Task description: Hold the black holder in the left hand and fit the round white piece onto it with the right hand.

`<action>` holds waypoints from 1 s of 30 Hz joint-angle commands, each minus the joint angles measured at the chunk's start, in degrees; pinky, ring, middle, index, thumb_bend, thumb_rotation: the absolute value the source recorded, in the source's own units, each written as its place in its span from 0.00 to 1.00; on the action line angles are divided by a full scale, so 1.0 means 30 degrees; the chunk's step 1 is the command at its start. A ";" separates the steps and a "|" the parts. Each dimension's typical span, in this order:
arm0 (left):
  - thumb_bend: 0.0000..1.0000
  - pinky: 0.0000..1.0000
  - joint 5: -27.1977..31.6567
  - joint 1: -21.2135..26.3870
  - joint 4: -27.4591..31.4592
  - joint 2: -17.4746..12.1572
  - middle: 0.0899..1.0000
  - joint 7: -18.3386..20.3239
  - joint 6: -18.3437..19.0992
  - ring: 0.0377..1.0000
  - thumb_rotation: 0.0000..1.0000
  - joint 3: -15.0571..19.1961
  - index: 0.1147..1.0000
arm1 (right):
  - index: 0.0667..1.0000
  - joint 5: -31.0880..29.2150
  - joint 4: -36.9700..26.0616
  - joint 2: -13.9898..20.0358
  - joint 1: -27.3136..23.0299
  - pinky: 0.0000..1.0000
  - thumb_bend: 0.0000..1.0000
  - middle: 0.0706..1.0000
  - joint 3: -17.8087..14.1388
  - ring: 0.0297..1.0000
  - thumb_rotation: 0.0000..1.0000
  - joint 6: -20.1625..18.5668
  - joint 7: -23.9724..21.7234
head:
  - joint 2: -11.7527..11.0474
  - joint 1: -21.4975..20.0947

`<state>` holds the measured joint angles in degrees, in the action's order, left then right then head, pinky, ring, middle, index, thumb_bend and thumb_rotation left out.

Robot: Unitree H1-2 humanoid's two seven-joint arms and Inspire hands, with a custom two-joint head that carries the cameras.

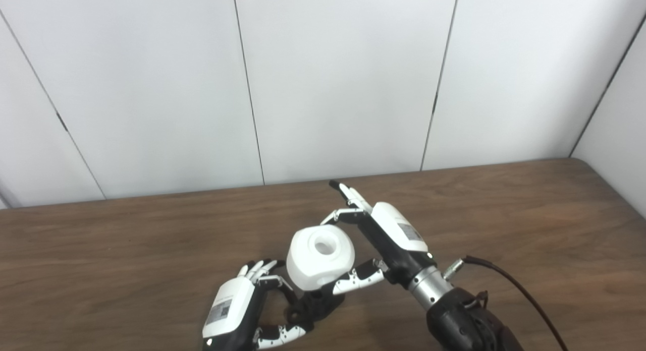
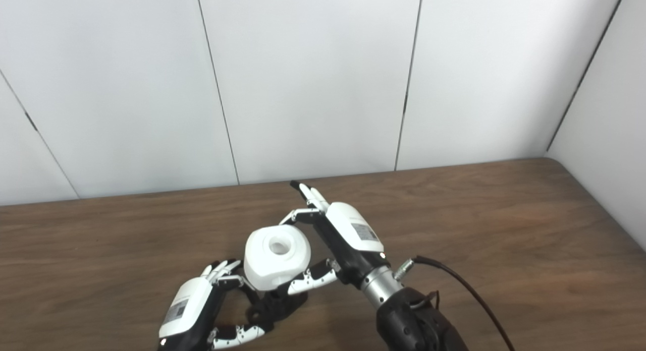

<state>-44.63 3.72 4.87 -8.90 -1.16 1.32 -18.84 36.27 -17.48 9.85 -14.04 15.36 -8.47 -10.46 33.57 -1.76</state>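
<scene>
The round white piece (image 1: pixel 320 256) has a hole in its top face and sits directly above the black holder (image 1: pixel 310 308), which is mostly hidden under it. My right hand (image 1: pixel 383 240) is shut on the white piece, thumb at its lower right and a finger at its upper right, with two fingers pointing away toward the wall. At the bottom of the picture my left hand (image 1: pixel 239 305) wraps around the black holder from the left, thumb underneath. Whether the piece touches the holder cannot be told.
The brown wooden table (image 1: pixel 504 215) runs to a white panelled wall at the back and a wall at the right. A black cable (image 1: pixel 520 295) trails from my right wrist toward the lower right.
</scene>
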 commanded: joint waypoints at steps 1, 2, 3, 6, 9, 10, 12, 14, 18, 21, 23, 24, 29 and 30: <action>0.52 1.00 -0.0111 0.0180 0.0358 0.0096 0.88 -0.0124 -0.0211 0.94 0.05 -0.0110 0.42 | 0.44 -0.0131 -0.0790 -0.0027 -0.0669 0.90 0.50 0.99 -0.0208 1.00 0.14 0.0535 0.0214 | 0.0029 -0.0013; 0.52 1.00 -0.0133 0.0179 0.0432 0.0114 0.88 -0.0045 -0.0104 0.94 0.05 -0.0116 0.42 | 0.44 -0.0121 -0.0790 -0.0003 -0.0644 0.88 0.50 0.99 -0.0199 1.00 0.14 0.0547 0.0189 | 0.0045 -0.0027; 0.52 1.00 -0.0175 0.0179 0.0518 0.0127 0.88 0.0057 0.0023 0.94 0.05 -0.0124 0.42 | 0.44 -0.0086 -0.0802 0.0020 -0.0614 0.87 0.50 0.99 -0.0181 1.00 0.14 0.0536 0.0158 | 0.0068 -0.0039; 0.52 1.00 -0.0239 0.0184 0.0645 0.0142 0.88 0.0228 0.0215 0.94 0.05 -0.0129 0.42 | 0.44 0.0061 -0.0823 0.0094 -0.0521 0.86 0.50 0.98 -0.0099 1.00 0.14 0.0551 0.0090 | 0.0172 -0.0004; 0.52 1.00 -0.0263 0.0172 0.0710 0.0170 0.88 0.0205 0.0215 0.94 0.05 -0.0126 0.42 | 0.44 0.0234 -0.0816 0.0194 -0.0450 0.88 0.50 0.97 -0.0009 1.00 0.14 0.0682 0.0064 | 0.0273 0.0043; 0.52 1.00 -0.0252 0.0171 0.0690 0.0179 0.88 0.0140 0.0157 0.94 0.05 -0.0117 0.42 | 0.44 0.0259 -0.0804 0.0245 -0.0429 0.88 0.50 0.97 0.0021 1.00 0.14 0.0730 0.0044 | 0.0273 0.0043; 0.52 1.00 -0.0261 0.0172 0.0634 0.0184 0.87 0.0035 0.0070 0.93 0.05 -0.0112 0.42 | 0.44 0.0255 -0.0772 0.0332 -0.0379 0.89 0.50 0.97 0.0063 1.00 0.14 0.0793 0.0005 | 0.0304 0.0036; 0.52 1.00 -0.0255 0.0185 0.0593 0.0169 0.88 0.0026 0.0043 0.93 0.05 -0.0113 0.42 | 0.44 0.0197 -0.0784 0.0424 -0.0316 0.89 0.50 0.97 0.0124 1.00 0.14 0.0693 -0.0195 | 0.0337 0.0061; 0.52 1.00 -0.0319 0.0191 0.0760 0.0196 0.88 0.0239 0.0299 0.94 0.05 -0.0113 0.42 | 0.44 0.0183 -0.0808 0.0635 -0.0193 0.90 0.50 0.97 0.0279 1.00 0.14 0.0806 -0.0423 | 0.0464 0.0088; 0.52 1.00 -0.0334 0.0177 0.0836 0.0237 0.88 0.0233 0.0369 0.94 0.05 -0.0108 0.42 | 0.44 0.0253 -0.0836 0.0765 -0.0068 0.88 0.50 0.96 0.0380 0.99 0.14 0.0958 -0.0389 | 0.0480 0.0106; 0.52 1.00 -0.0336 0.0178 0.0820 0.0230 0.88 0.0129 0.0294 0.93 0.05 -0.0126 0.42 | 0.44 0.0327 -0.0959 0.0799 0.0028 0.87 0.50 0.96 0.0413 0.99 0.14 0.0909 -0.0380 | 0.0587 0.0145; 0.52 1.00 -0.0311 0.0180 0.0793 0.0227 0.87 0.0079 0.0236 0.93 0.05 -0.0127 0.41 | 0.44 0.0377 -0.1025 0.0812 0.0064 0.87 0.50 0.96 0.0423 0.99 0.14 0.0862 -0.0393 | 0.0587 0.0145; 0.52 1.00 -0.0308 0.0216 0.0825 0.0257 0.88 0.0097 0.0257 0.93 0.05 -0.0163 0.41 | 0.44 0.0567 -0.1347 0.1043 0.0197 0.90 0.50 0.96 0.0458 1.00 0.14 0.0907 -0.0519 | 0.0658 0.0199; 0.52 1.00 -0.0310 0.0221 0.0818 0.0281 0.88 0.0072 0.0269 0.93 0.05 -0.0159 0.41 | 0.44 0.0623 -0.1439 0.1079 0.0233 0.91 0.50 0.97 0.0480 1.00 0.14 0.0840 -0.0602 | 0.0658 0.0199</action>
<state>-44.87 3.60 5.62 -8.39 -0.24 2.75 -19.05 37.84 -19.47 12.81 -12.17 16.91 -7.97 -12.33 35.51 -1.14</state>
